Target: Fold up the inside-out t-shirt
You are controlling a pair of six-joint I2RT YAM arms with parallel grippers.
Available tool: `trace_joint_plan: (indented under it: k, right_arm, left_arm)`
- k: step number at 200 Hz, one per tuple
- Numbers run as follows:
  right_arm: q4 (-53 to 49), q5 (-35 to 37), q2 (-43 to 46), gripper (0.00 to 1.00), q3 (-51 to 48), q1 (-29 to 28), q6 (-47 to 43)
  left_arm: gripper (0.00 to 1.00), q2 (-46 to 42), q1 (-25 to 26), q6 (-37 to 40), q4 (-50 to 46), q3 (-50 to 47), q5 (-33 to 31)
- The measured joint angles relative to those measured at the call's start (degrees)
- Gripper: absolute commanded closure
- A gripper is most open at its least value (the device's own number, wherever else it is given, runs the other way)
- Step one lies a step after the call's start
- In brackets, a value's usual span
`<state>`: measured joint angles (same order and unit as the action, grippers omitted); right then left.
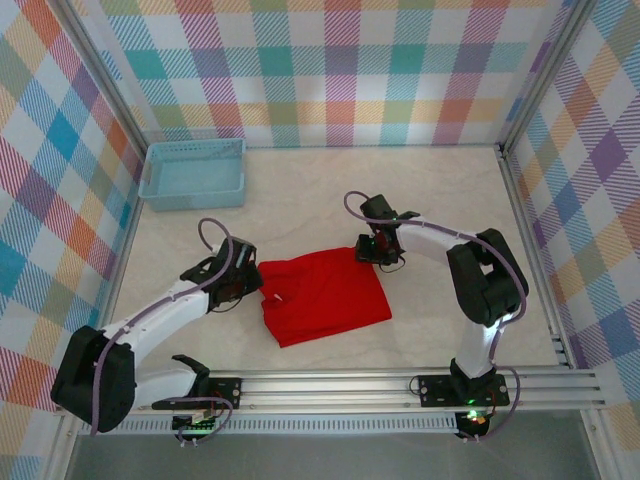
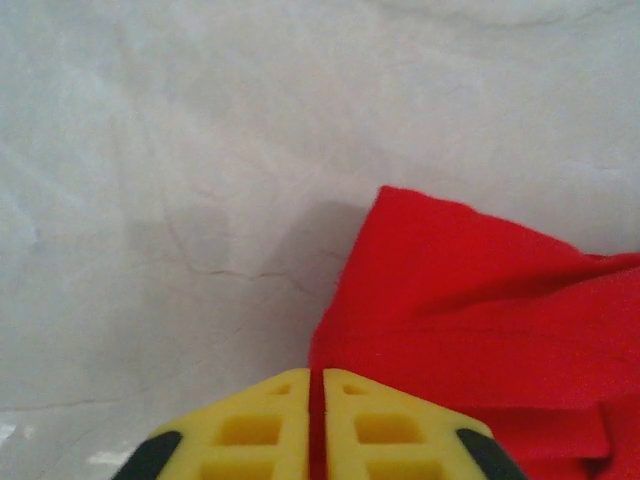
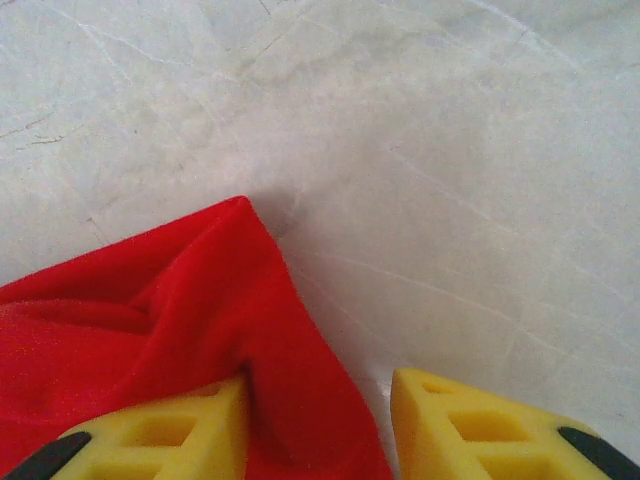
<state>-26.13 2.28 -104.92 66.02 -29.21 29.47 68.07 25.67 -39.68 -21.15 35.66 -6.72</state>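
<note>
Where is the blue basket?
In the top view, the blue basket sits in the far left corner of the table, apart from the red t-shirt.

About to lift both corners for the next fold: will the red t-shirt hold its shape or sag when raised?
Probably sags: the t-shirt creases and bunches where the left gripper pinches it. Likely light, since it looks like thin cloth lying flat. It may slip free on the right, where the right gripper is open around the corner.
</note>
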Motion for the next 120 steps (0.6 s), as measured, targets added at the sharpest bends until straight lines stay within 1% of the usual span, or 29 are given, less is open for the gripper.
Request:
trace_joint_plan:
  k: [9,29,38,57,76,89,99,120]
  right_arm:
    - [0.0,0.0,0.0,0.58,0.0,0.0,0.0]
    - [0.0,0.0,0.0,0.54,0.0,0.0,-0.6]
    - [0.0,0.0,0.1,0.52,0.0,0.0,-1.1]
    - [-0.7,0.2,1.0,0.50,0.0,0.0,-2.2]
    - [-1.3,0.2,3.8,0.49,0.1,-0.1,-3.4]
    - [-1.6,0.0,5.7,0.49,0.7,-0.6,-4.2]
    - [-1.9,-0.2,6.4,0.49,2.1,-1.0,-4.9]
    - [-1.9,-0.9,5.5,0.49,6.3,-2.9,-5.6]
  left_arm:
    - [0.76,0.7,-0.3,0.1,-0.4,-0.1,-0.4]
    - [0.48,3.2,-1.8,0.5,-1.7,0.5,-1.4]
    - [0.43,4.7,-2.5,1.5,-3.0,1.6,-1.9]
    - [0.41,5.8,-2.8,1.6,-6.1,4.4,-3.4]
    - [0.41,2.6,-0.3,1.6,-8.6,5.9,-5.4]
    - [0.41,-1.0,4.3,1.3,-9.9,6.1,-6.1]
    - [0.41,-3.3,9.1,0.2,-10.1,6.1,-6.1]
    - [0.41,-4.2,17.4,-2.7,-8.4,5.7,-6.0]
